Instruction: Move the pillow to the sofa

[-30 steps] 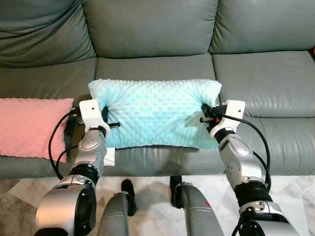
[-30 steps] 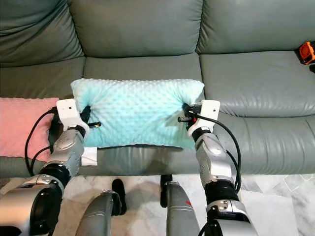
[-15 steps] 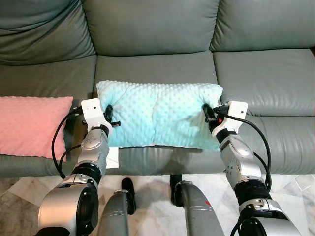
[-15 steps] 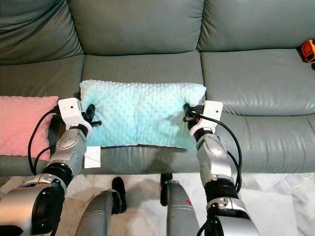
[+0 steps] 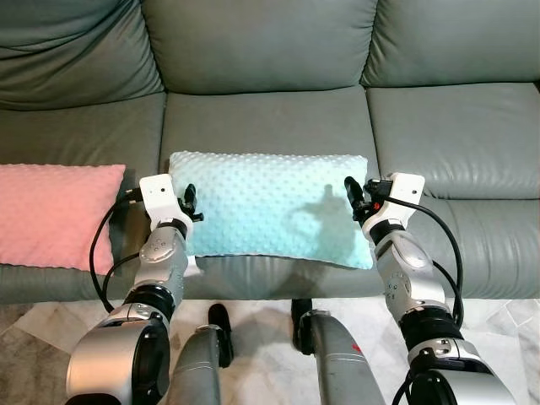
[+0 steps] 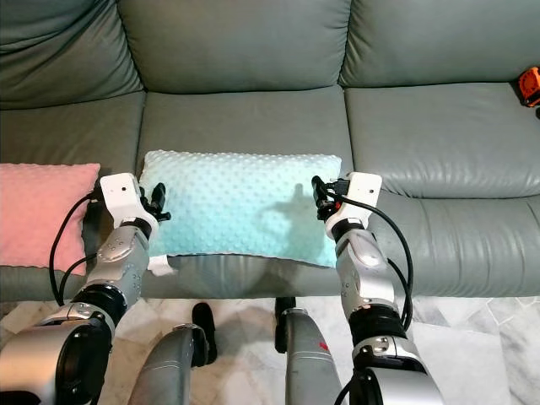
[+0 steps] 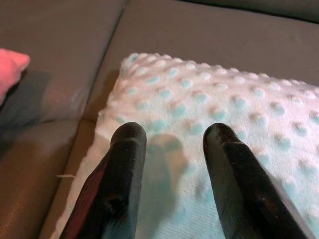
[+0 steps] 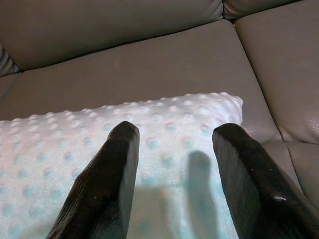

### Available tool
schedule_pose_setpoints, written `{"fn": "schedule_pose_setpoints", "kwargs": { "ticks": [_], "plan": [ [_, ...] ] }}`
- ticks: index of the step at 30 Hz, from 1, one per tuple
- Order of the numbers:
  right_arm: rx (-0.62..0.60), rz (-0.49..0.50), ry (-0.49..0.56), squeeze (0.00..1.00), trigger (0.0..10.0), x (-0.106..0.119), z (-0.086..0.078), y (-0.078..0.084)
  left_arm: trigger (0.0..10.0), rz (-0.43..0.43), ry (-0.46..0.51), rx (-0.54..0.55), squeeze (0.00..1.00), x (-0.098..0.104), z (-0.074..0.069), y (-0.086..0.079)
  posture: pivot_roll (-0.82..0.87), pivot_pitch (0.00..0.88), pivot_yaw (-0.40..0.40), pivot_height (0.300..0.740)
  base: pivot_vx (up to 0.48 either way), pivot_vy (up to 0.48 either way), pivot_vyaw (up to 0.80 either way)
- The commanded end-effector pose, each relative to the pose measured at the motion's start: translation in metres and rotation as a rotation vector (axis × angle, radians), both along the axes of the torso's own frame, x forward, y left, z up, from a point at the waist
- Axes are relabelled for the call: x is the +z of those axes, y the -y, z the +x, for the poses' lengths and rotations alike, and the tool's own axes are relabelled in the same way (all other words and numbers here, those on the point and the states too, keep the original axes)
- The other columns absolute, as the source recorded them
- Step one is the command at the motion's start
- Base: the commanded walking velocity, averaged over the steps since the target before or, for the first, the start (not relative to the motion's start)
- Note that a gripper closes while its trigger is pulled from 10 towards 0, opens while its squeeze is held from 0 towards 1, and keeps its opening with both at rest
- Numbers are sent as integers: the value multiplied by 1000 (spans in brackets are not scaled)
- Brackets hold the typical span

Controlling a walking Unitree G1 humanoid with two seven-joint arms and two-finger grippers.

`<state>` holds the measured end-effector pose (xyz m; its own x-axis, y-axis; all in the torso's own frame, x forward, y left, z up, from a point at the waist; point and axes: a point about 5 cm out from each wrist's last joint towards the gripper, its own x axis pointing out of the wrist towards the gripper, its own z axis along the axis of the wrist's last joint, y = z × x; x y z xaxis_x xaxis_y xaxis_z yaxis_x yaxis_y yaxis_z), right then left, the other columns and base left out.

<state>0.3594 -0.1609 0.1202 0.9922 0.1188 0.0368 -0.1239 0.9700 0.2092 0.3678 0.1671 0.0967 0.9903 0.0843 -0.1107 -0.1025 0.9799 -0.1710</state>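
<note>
Head view: dotted, plush light-blue pillow point(image 5: 272, 205), rectangular, flat on middle seat of grey leather sofa point(image 5: 261, 51). Pink pillow point(image 5: 52, 211) to its left. Left wrist: left gripper point(image 7: 169, 134) spread wide over pillow's end, probably not gripping. Right wrist: right gripper point(image 8: 174, 132) wide too, above the other end.

Head cams look down; wrist cams close on pillow point(image 7: 209, 114).

Orange object point(image 6: 528, 86), cut by edge, unidentifiable.
</note>
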Motion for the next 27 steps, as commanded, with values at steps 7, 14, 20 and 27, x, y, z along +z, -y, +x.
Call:
{"fn": "schedule_pose_setpoints", "kwargs": {
  "ticks": [7, 14, 20, 27],
  "plan": [
    [59, 61, -37, 1000, 10000, -3, -7, -18, 10000, -1, -65, -17, 1000, -21, -12, -3, -54, 515, 52, 740, 0, 0, 0],
    [145, 120, -99, 1000, 10000, -4, -20, -37, 10000, 92, -115, -25, 1000, -34, -23, -21, -47, 507, 56, 740, 0, 0, 0],
    [232, 167, -129, 1000, 10000, 1, -29, -47, 10000, 109, -169, -20, 1000, -44, -31, -32, -52, 499, 53, 740, 0, 0, 0],
    [369, 231, -274, 1000, 10000, -15, -63, -56, 10000, 136, -277, -109, 1000, -63, -45, -32, -53, 490, 52, 740, 0, 0, 0]
  ]
}}
